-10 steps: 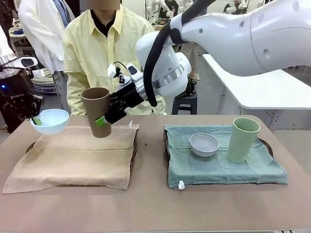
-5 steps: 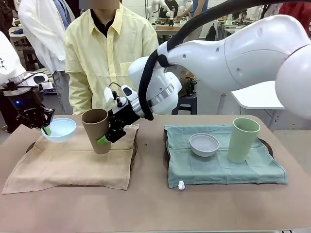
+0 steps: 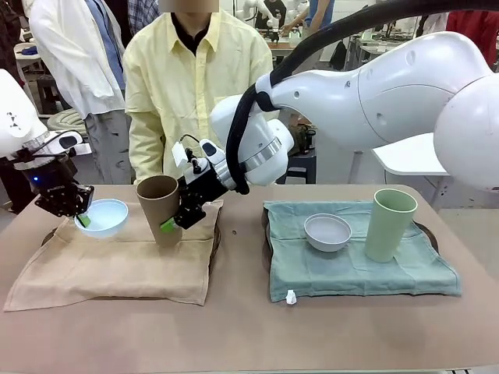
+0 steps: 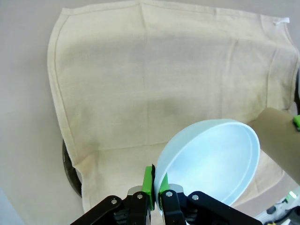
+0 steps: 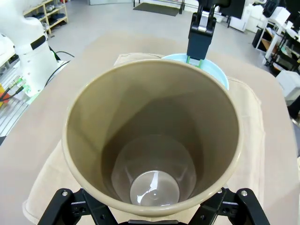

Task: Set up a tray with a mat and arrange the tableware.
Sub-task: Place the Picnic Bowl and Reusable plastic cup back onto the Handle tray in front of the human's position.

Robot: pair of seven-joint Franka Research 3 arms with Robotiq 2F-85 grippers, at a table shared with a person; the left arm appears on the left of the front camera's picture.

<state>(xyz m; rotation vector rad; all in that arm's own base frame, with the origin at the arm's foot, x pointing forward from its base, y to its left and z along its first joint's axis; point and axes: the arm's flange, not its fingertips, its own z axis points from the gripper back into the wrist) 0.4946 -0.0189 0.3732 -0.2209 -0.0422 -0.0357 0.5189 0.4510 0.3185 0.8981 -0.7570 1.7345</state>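
Both arms lowering tableware onto the beige mat [image 3: 117, 261] on the bench [image 3: 249, 327].

The left end effector [image 4: 154, 190] is pinched tight on the rim of the light blue bowl [image 3: 103, 217], at the mat's ten o'clock corner. The right end effector [image 3: 181, 214] has its jaws spread wide around the tan-brown cup [image 3: 160, 209], tilted with its base near the mat at one o'clock. The cup should be brought upright before release, and kept apart from the bowl just beside it. Whether either base touches the cloth cannot be told. The tray beneath is mostly covered. The grey-white bowl [image 3: 327, 231] and pale green cup [image 3: 390, 224] stand on the green mat [image 3: 351, 269] at three o'clock.
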